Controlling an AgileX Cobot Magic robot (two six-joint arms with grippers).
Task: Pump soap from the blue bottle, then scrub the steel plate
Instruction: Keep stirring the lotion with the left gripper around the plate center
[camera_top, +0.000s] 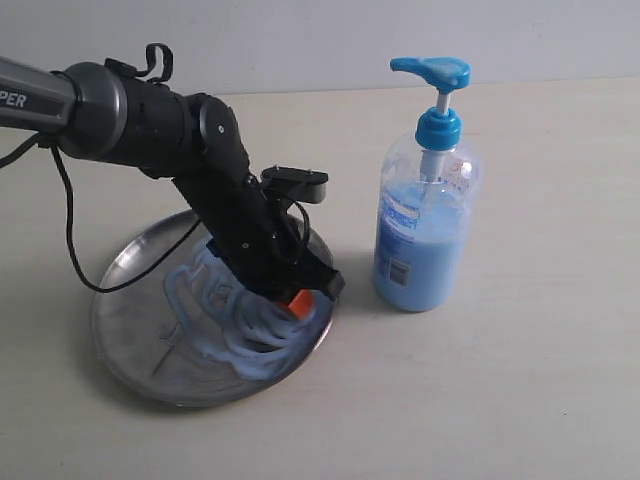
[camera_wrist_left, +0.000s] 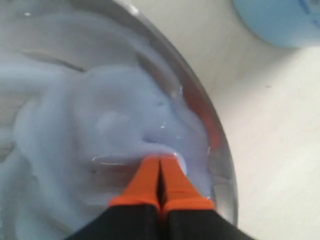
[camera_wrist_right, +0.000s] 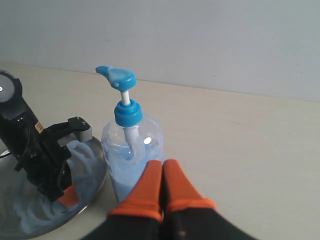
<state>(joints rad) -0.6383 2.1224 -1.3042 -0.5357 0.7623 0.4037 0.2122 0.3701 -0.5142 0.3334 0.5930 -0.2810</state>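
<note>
One arm (camera_top: 120, 110) outside: black left gripper (camera_top: 297, 302) tipped into pale blue soap (camera_top: 245, 345) smeared on round shiny steel plate (camera_top: 110, 340), tall clear blue-pump bottle (camera_top: 420, 250) just beside its rim. At left wrist, orange fingers (camera_wrist_left: 145, 180) pressed together, empty, touching soap. At right wrist, right gripper (camera_wrist_right: 161, 167) pinched together, empty, near bottle.

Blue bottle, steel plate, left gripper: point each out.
blue bottle (camera_top: 420, 255), exterior view, liquid-filled body.
steel plate (camera_top: 125, 330), exterior view, bare metal near rim.
left gripper (camera_wrist_left: 160, 165), left wrist view, between its shut fingertips.

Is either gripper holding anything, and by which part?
Nothing is held. The left gripper is shut, tips in the soap on the plate; the right gripper is shut, empty.
</note>
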